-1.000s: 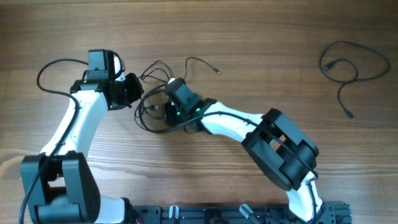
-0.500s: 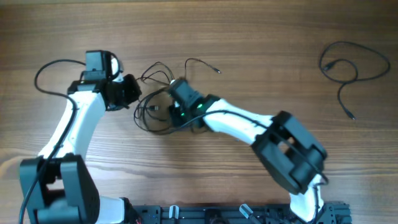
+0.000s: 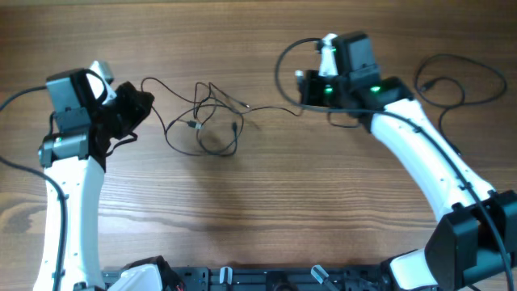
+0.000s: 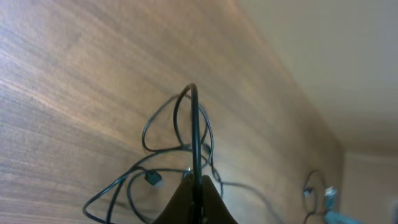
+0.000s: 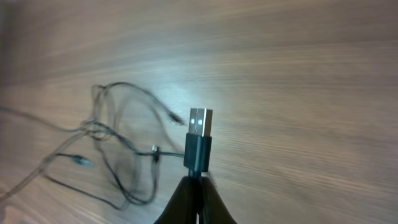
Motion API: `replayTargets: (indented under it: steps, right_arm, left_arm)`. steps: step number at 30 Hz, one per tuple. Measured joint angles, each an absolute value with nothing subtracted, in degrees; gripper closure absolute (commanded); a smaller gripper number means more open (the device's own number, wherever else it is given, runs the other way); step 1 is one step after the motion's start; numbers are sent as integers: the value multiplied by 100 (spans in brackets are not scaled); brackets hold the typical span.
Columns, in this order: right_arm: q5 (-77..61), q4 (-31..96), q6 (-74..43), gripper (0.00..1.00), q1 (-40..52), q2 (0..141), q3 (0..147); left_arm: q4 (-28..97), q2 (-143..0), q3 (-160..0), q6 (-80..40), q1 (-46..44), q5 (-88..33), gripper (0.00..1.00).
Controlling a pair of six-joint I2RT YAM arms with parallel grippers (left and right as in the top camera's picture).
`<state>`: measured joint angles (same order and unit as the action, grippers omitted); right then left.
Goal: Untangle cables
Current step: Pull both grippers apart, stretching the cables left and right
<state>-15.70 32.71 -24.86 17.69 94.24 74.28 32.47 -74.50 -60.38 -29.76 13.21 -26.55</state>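
Bench notes, reading left to right across the wooden table (image 3: 266, 202).

1. The left gripper (image 3: 139, 105) sits near the table's left edge and points right. Its jaws are pressed together on 1 thin black strand. In the left wrist view that strand rises straight up from the closed tips, bends over at the top and drops back into the loops lying beyond.

2. The cables (image 3: 206, 121) lie on the table as a loose bunch of thin black loops between the 2 grippers, nearer the left one. A few small plug ends show inside the bunch. 1 strand leads left to the left gripper, and another leads right, fairly straight, toward the right arm. The bunch looks like 2 or 3 cords crossing one another, but the strands are too fine to count for certain.

3. The right gripper (image 3: 307, 95) is right of centre, toward the far side of the table, and points left. Its jaws are closed on the black body of a USB plug (image 5: 200, 149), with the metal end standing clear above the tips.

4. At the far right, a single cable (image 3: 456, 81) lies in an open loop, well apart from the bunch and from both grippers.
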Motion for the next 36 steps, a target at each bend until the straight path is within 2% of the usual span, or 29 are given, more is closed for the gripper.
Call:
replayTargets:
  steps: [7, 22, 36]
  right_arm:
    - [-1656, 3876, -2252, 96, 591, 9424, 7428]
    - [-2711, 4160, -2484, 96, -2130, 9424, 7428]
    - [-3048, 4167, -3118, 96, -3719, 9424, 7428]
  left_arm:
    - [2779, -6997, -6038, -3437, 1702, -2711, 96]
    - [2989, -6943, -6038, -4477, 2943, -2377, 96]
    - [3282, -7135, -6038, -4560, 3747, -945, 96]
